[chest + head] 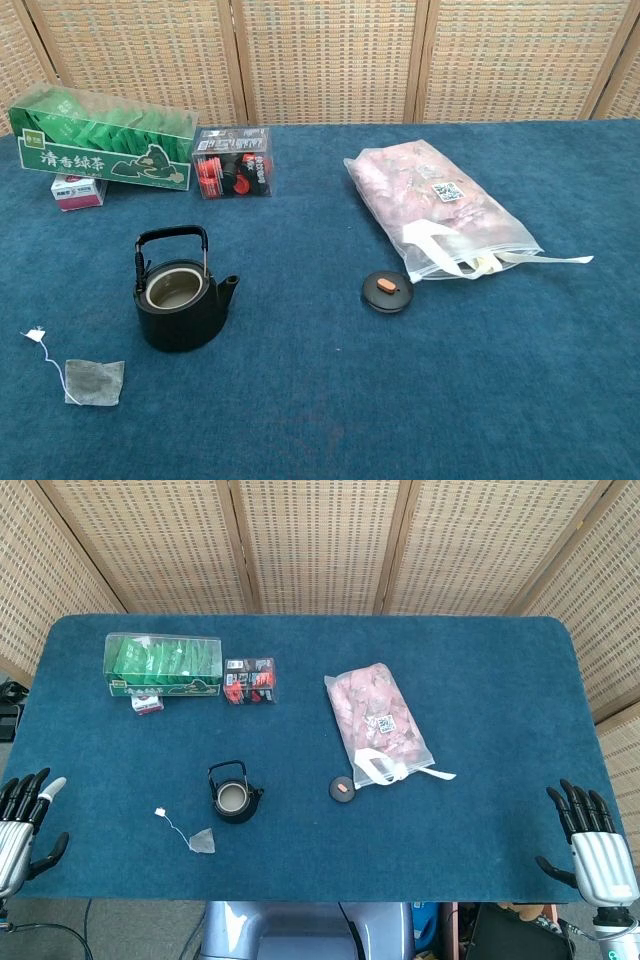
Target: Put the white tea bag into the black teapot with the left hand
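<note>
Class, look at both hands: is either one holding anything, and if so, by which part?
Nothing is held. The left hand and right hand are open at the table's near edge.

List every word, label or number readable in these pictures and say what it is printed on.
"清香绿茶": on the front of the green tea box, in the chest view.
Red and black box: print too small to read.
Small pink and white box: text blurred.
White label with a square code on the pink bag: unreadable.
Black teapot, its lid, white tea bag: no text.
</note>
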Tool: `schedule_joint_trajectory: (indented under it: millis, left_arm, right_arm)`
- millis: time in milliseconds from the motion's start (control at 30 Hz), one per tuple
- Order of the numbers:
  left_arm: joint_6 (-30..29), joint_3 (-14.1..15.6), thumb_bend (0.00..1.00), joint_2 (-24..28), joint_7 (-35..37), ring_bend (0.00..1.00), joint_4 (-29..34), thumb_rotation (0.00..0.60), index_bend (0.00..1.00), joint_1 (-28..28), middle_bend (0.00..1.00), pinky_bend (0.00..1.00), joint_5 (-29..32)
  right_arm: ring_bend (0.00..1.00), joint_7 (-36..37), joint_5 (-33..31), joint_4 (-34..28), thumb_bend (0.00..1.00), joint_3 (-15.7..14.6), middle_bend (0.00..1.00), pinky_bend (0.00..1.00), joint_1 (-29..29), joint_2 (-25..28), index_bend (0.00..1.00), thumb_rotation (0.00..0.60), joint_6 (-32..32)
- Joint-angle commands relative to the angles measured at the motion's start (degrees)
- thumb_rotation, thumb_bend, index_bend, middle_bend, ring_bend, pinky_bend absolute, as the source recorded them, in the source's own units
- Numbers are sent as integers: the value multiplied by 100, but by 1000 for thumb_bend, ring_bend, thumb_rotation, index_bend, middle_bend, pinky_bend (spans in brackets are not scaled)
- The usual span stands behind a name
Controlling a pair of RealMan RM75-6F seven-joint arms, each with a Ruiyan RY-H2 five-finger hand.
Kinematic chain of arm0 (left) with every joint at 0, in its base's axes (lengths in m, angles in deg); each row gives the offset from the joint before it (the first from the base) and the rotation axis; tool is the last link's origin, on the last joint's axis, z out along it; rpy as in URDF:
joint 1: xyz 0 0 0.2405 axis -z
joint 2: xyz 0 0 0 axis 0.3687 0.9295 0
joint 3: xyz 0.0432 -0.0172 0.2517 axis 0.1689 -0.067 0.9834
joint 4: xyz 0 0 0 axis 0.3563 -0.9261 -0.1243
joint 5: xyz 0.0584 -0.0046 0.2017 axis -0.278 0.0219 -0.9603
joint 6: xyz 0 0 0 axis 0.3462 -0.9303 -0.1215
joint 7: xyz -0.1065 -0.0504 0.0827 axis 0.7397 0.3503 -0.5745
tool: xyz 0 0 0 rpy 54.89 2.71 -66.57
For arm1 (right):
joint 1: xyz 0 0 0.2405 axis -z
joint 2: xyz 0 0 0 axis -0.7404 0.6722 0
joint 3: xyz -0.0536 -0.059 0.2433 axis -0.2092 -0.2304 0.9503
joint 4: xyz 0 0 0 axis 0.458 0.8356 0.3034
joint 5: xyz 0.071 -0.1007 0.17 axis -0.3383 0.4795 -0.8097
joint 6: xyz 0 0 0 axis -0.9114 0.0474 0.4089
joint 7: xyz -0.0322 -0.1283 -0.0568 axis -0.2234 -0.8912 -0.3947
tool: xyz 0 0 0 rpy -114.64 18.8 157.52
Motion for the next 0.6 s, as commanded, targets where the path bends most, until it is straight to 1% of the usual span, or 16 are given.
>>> schedule_joint_trajectory:
  millis: [33,433,600]
  left_arm:
    - [19,-1,418,-5,-7,0,-1,600,90,11,0,0,-1]
    - [8,-21,418,-15,-10,0,-14,600,90,26,0,0,-11]
    - [93,-33,418,-20,-51,0,-18,600,91,62,0,0,40]
  right_arm:
    - [0,-1,-2,1,140,-2,61,0,0,0,29,600,4]
    - [0,19,-5,11,140,-3,61,0,21,0,29,600,-32]
    - [0,46,-25,37,140,-8,61,0,29,-12,29,600,-21]
